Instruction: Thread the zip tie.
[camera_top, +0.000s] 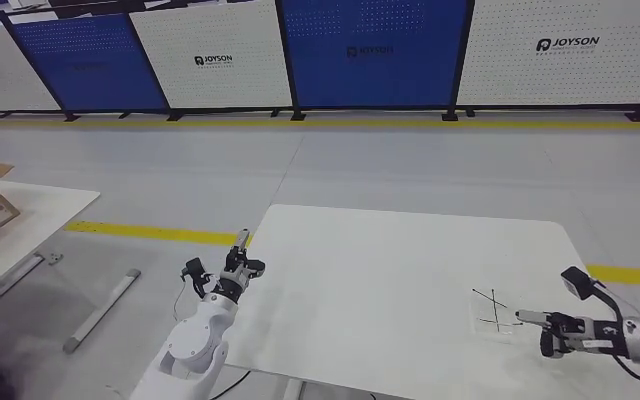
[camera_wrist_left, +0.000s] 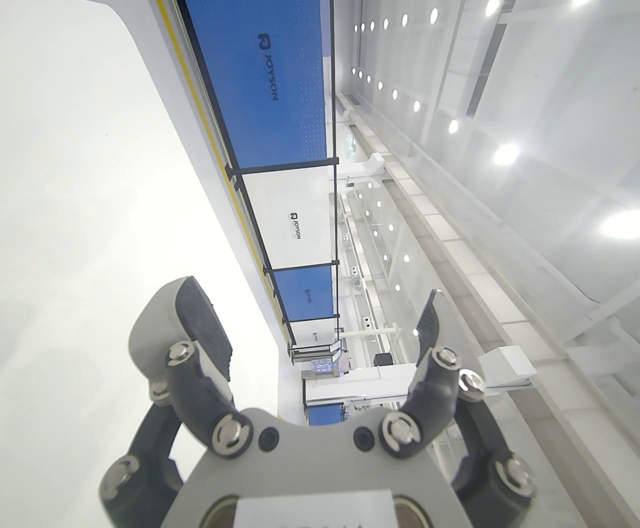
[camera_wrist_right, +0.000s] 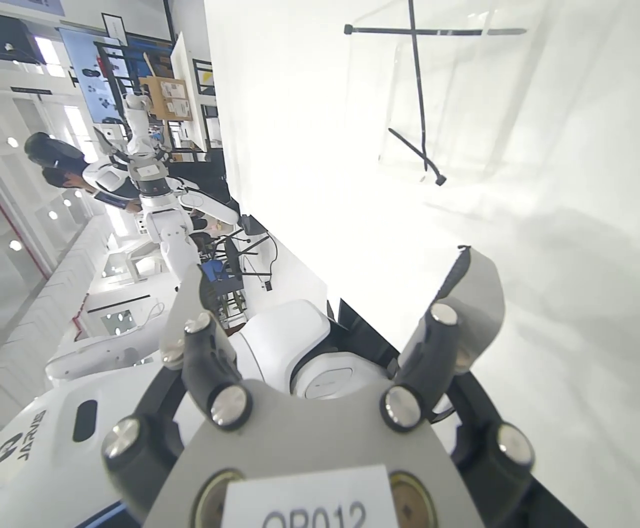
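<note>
Three black zip ties (camera_top: 492, 306) lie crossed in a shallow clear tray (camera_top: 478, 322) near the right edge of the white table (camera_top: 400, 280). My right gripper (camera_top: 545, 302) hovers just right of the tray, open and holding nothing. In the right wrist view the zip ties (camera_wrist_right: 419, 100) and the tray (camera_wrist_right: 395, 75) lie ahead of the open right gripper (camera_wrist_right: 327, 260), a short way from its fingertips. My left gripper (camera_top: 225, 255) sits at the table's left edge, far from the ties. The left wrist view shows that gripper (camera_wrist_left: 312, 295) open and holding nothing, beside the bare tabletop (camera_wrist_left: 75, 150).
Blue and white partition panels (camera_top: 370, 50) stand across the floor behind the table. A second table (camera_top: 40, 215) stands off to the left, and a pale bar (camera_top: 100, 310) lies on the floor between the two. The white tabletop between the arms is bare.
</note>
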